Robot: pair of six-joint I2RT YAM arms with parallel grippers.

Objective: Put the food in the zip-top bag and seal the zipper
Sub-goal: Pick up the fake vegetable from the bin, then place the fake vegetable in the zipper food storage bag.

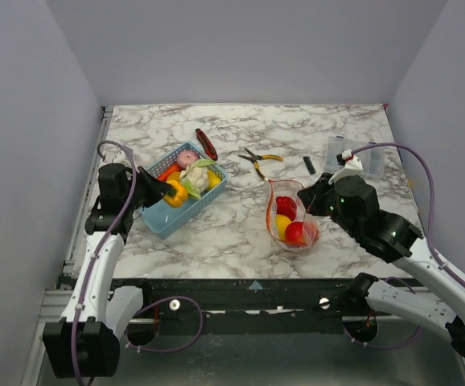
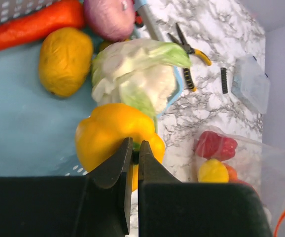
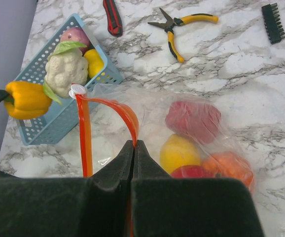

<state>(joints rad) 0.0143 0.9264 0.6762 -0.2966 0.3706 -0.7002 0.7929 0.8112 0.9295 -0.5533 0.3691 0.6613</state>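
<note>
My left gripper [image 2: 134, 148] is shut on the green stem of a yellow pepper [image 2: 113, 133], holding it over the blue basket [image 1: 162, 221]. The basket also holds a white cauliflower [image 2: 132, 74], an orange carrot [image 2: 34, 24], a yellow fruit [image 2: 66, 59] and a pink onion [image 2: 110, 17]. My right gripper [image 3: 133, 143] is shut on the orange-red zipper [image 3: 83, 133] of the clear zip-top bag [image 1: 293, 217], holding its mouth open and raised. Inside the bag lie a red piece [image 3: 193, 121], a yellow one [image 3: 179, 152] and an orange one [image 3: 231, 168].
Yellow-handled pliers [image 1: 258, 161] and a dark red-handled knife [image 1: 206, 143] lie behind the basket and the bag. A black bit strip [image 1: 309, 165] and a rigid clear box [image 1: 353, 153] sit at the back right. Grey walls stand on three sides.
</note>
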